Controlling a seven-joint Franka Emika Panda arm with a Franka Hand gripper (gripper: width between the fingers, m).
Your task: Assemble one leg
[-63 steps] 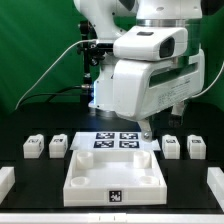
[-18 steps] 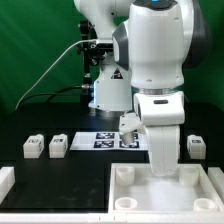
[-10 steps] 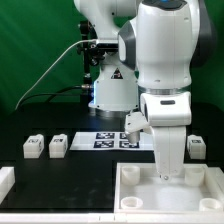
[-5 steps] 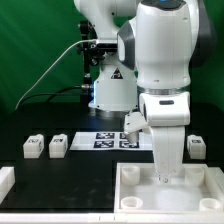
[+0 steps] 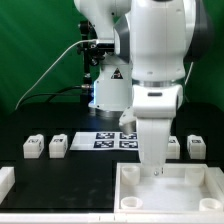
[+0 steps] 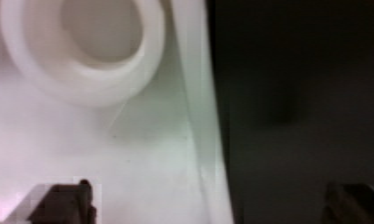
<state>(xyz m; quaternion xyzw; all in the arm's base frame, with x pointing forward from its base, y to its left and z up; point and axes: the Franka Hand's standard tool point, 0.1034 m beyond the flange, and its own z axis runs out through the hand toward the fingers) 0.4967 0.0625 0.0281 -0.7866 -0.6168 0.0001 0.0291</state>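
The large white tabletop panel (image 5: pixel 170 195) lies at the front on the exterior view's right. My gripper (image 5: pixel 156 170) hangs over its far edge. In the wrist view my gripper (image 6: pixel 210 205) is open and empty. One fingertip (image 6: pixel 63 203) is over the panel (image 6: pixel 95 140) and the other is over the dark table. A round recess (image 6: pixel 86 40) shows in the panel. Two legs (image 5: pixel 33 147) (image 5: pixel 58 146) stand at the exterior view's left. A third leg (image 5: pixel 196 146) stands at the right, and another (image 5: pixel 173 145) is partly hidden behind my arm.
The marker board (image 5: pixel 108 139) lies at the back middle, partly behind my arm. A white bracket piece (image 5: pixel 5 180) sits at the front on the exterior view's left. The table is black, with a green backdrop behind.
The panel went from the front middle to the front right early on. In the last second my hand has risen a little and shifted toward the exterior view's left; the panel has stayed put.
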